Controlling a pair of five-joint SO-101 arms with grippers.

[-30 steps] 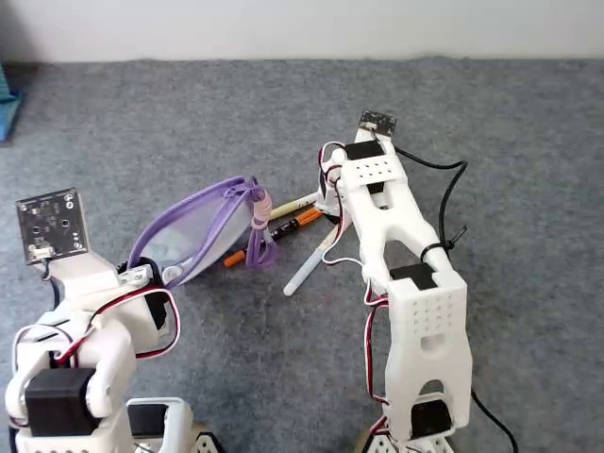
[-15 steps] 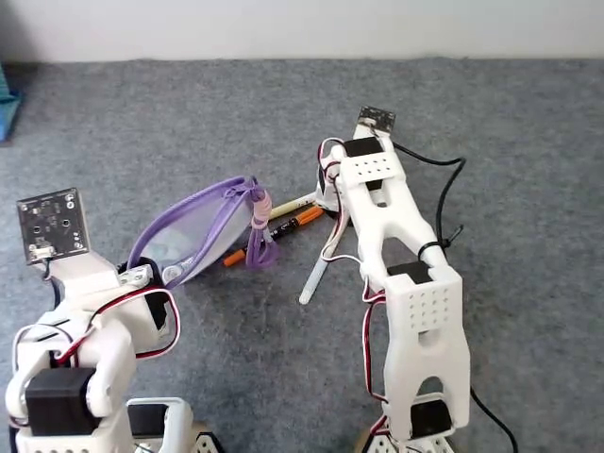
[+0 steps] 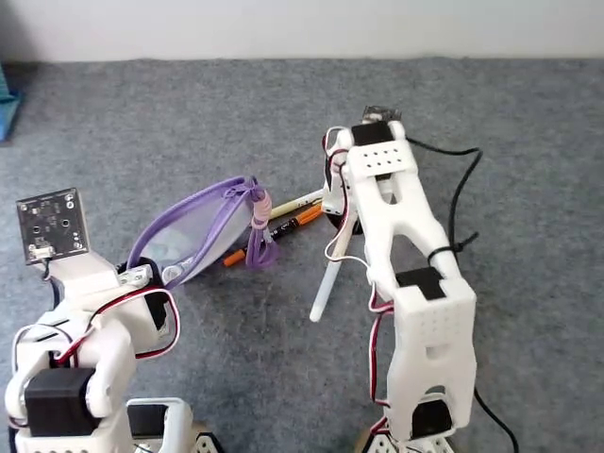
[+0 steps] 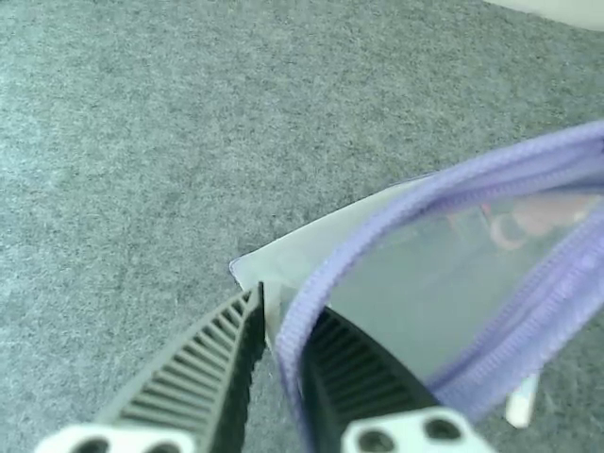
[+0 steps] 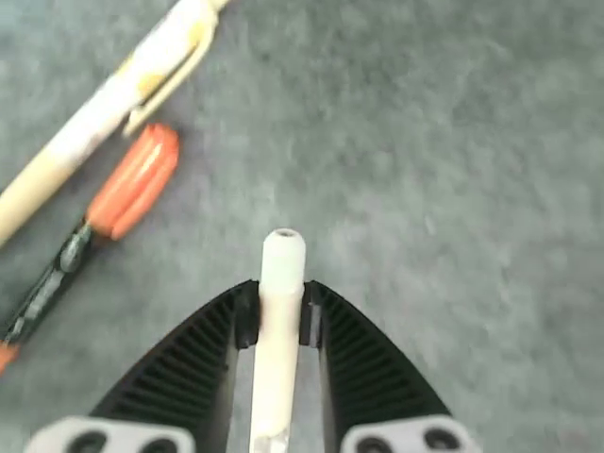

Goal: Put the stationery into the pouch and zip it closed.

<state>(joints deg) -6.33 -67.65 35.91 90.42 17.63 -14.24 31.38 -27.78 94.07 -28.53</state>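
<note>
Right pincer [image 5: 279,289], seen from its own wrist, is clamped on a white pen [image 5: 282,250], with an orange marker [image 5: 132,184] and a cream pen [image 5: 113,104] lying on the grey surface [image 5: 453,142] beyond. From the left wrist, the left pincer [image 4: 278,316] grips the purple pouch [image 4: 444,274] by its corner. From above, the pouch gapes open at 9 o'clock of those 2 loose pens.

Fuzzy grey carpet [image 3: 528,142] is stretching across everything underneath, running up to a plain white wall [image 3: 283,28] that's showing as a strip along the far edge. Something blue [image 3: 7,104] is poking in at the left edge. Light's falling soft and even, casting only faint shadows.
</note>
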